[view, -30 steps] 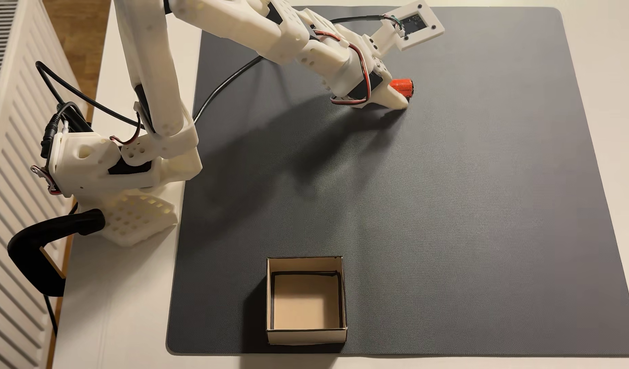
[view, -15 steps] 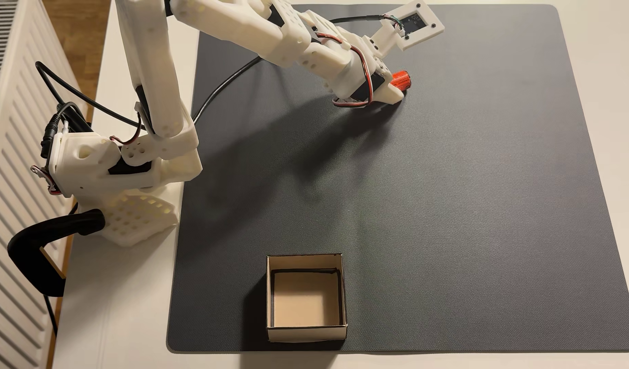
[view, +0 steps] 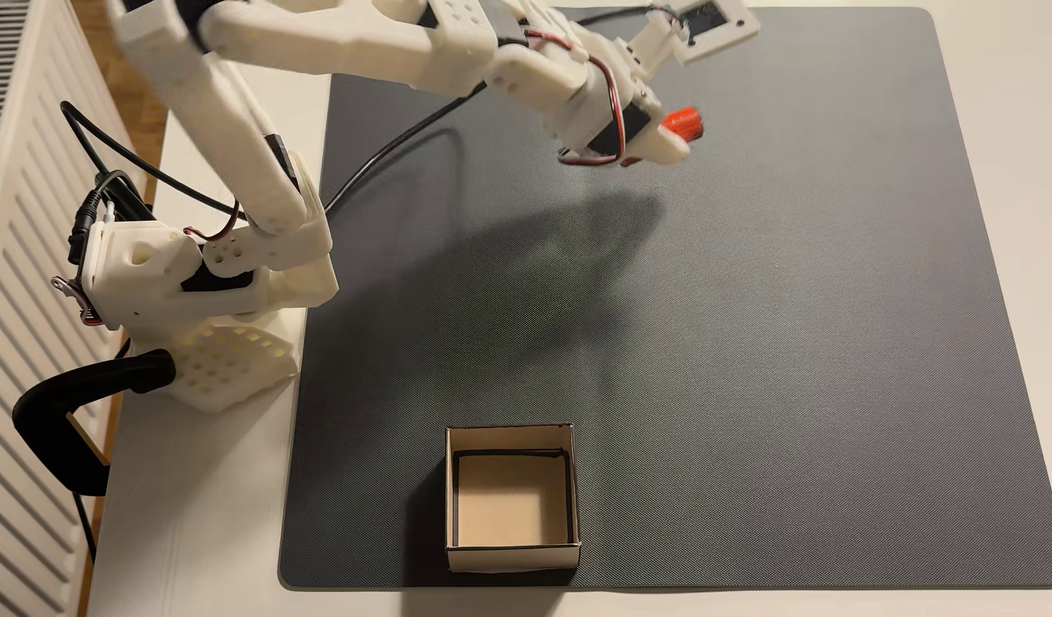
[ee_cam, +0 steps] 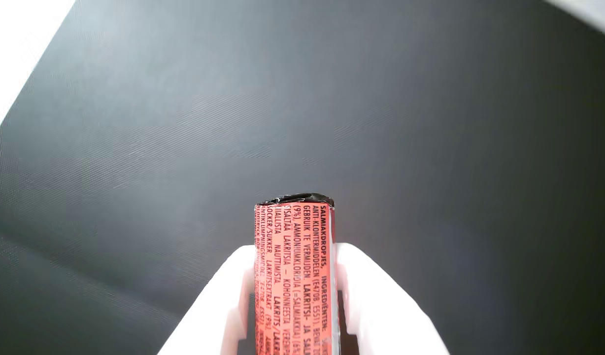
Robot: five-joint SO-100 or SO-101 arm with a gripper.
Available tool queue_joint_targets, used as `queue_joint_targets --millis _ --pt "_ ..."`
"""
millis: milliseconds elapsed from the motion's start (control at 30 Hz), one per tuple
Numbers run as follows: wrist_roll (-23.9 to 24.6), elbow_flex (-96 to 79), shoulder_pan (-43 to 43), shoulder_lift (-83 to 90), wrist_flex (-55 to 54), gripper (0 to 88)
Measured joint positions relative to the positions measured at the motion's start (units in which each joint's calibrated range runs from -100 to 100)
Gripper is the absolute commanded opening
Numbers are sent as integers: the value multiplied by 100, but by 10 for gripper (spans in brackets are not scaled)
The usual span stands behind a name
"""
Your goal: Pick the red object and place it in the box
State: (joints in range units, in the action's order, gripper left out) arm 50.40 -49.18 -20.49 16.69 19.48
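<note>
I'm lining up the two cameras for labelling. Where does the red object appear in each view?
Wrist view: the red object stands at bottom centre, clamped in the gripper, its black end pointing up the picture.
Fixed view: the red object is at upper centre-right, at the gripper.
Shared landmark: the dark grey mat beneath it.

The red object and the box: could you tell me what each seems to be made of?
The red object: seemingly a roll wrapped in printed paper or foil, matte orange-red with fine black text; its crinkled, glossy black end suggests foil. The box: likely cardboard, matte beige, with thin flat walls and dark lines along its inner edges.
</note>
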Motion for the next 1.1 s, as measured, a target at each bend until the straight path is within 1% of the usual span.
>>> queue_joint_targets --millis 133,300,500,633,767,900,1000,1100 --pt "-324 27 497 1190 991 10" --pt "-702 -73 1433 2820 1965 7" --pt "-772 -712 2769 4640 2713 7" --pt "-772 -1369 3445 5778 2957 10" --pt "-772 -2144 3808 6848 3174 10" --pt "-777 -2847 4209 7909 3722 11" --pt "-777 -3130 4306 8150 4052 11" --pt "-777 -3230 4432 8193 4070 13"
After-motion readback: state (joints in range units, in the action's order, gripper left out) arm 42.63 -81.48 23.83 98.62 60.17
